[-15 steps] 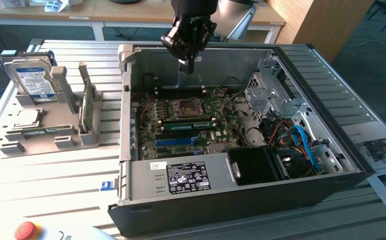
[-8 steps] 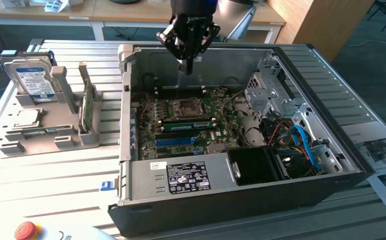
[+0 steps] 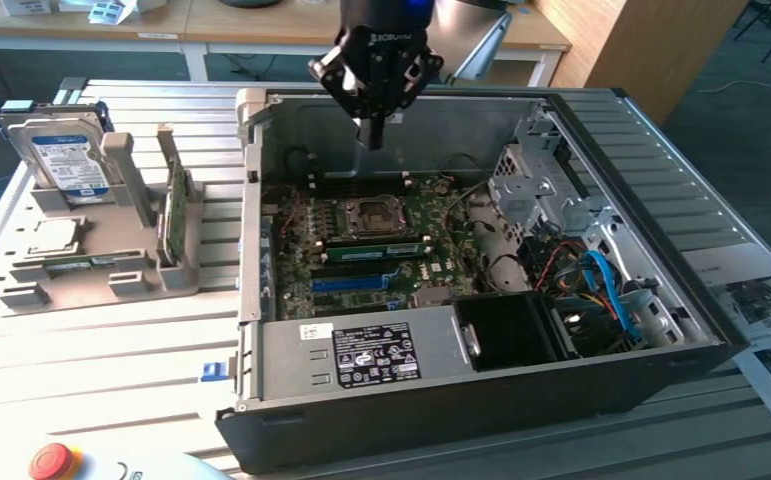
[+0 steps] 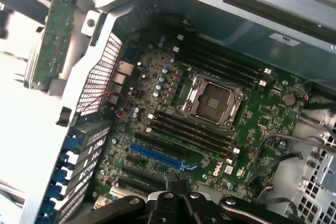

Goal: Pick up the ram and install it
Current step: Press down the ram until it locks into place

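Hovering gripper [image 3: 374,135] over case [image 3: 705,330], fingers closed, empty.
Ram [image 3: 172,205] stands upright in rack [image 3: 125,285], edge exposed for grasping.

Green ram [image 3: 172,208] in grey holder [image 3: 105,262]; green motherboard [image 4: 210,129]; black pincer [image 3: 373,138].

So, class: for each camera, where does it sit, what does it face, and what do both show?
Exterior view: off the arm, raised, looking down at the open computer case; the shut gripper hangs over it.
Wrist view: on the wrist, facing down at the motherboard; gripper at the edge.
Shared: motherboard, processor socket, the ram.
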Robot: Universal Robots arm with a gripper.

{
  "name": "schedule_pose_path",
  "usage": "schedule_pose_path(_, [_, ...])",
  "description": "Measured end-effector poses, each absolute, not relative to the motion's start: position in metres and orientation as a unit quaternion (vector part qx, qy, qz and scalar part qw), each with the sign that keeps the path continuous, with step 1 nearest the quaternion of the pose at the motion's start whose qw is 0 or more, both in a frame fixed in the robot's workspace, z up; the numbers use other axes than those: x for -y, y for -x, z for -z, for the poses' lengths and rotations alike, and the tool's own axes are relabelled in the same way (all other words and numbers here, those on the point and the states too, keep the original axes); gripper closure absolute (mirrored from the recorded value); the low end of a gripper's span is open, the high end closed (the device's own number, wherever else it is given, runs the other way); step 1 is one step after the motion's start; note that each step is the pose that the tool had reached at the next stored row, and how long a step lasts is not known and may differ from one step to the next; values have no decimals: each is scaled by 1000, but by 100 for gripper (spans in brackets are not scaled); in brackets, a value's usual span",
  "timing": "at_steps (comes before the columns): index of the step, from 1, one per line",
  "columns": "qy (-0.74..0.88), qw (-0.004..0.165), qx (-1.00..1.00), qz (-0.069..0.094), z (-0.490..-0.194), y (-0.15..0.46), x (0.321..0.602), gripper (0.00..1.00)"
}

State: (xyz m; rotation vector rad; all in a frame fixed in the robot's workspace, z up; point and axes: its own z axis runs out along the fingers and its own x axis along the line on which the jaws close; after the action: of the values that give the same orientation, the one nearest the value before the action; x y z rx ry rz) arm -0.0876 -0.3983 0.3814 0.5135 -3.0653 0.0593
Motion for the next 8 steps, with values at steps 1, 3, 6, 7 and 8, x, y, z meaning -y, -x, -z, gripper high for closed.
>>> schedule_pose_path(1, [-157,17,987,-19,-381,88,398,90])
schedule_pose_path(3, [-140,17,990,-19,-381,88,398,90])
schedule_pose_path(6, [-116,17,993,-18,-381,88,398,90])
schedule_pose_path(7, [-108,18,994,-18,-381,88,398,90])
schedule_pose_path(8, [-100,18,995,-18,-381,88,398,90])
